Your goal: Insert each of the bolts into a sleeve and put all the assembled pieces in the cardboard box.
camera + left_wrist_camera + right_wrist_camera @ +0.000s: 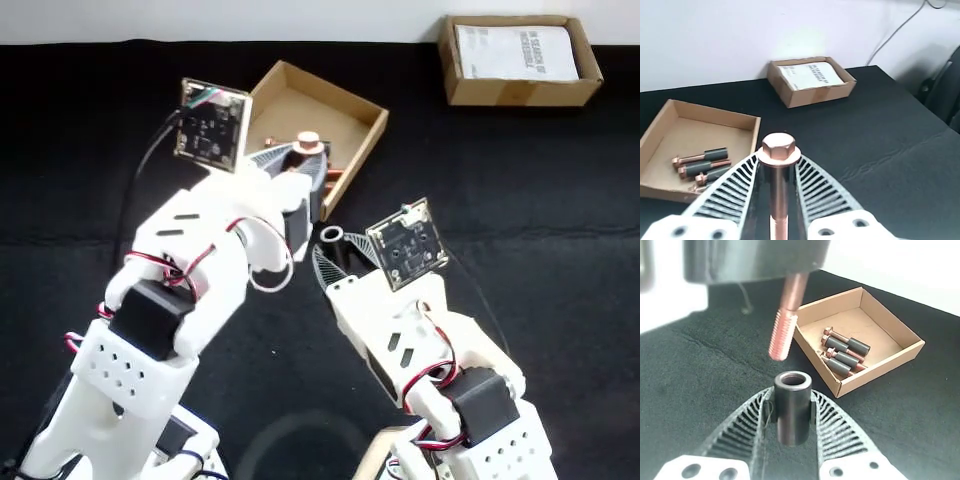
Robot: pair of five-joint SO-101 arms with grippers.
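Jaws of the left gripper (779, 164) are clamped on a copper bolt (781, 149), the right gripper's (792, 399) on an upright sleeve (792, 412) just beneath. The threaded tip should be centred over the bore, then lowered straight.

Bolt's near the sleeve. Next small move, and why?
Probably nudge the left gripper sideways to centre the bolt tip over the sleeve bore. The tip hangs above the sleeve but off its opening, and the right gripper holds the sleeve upright.
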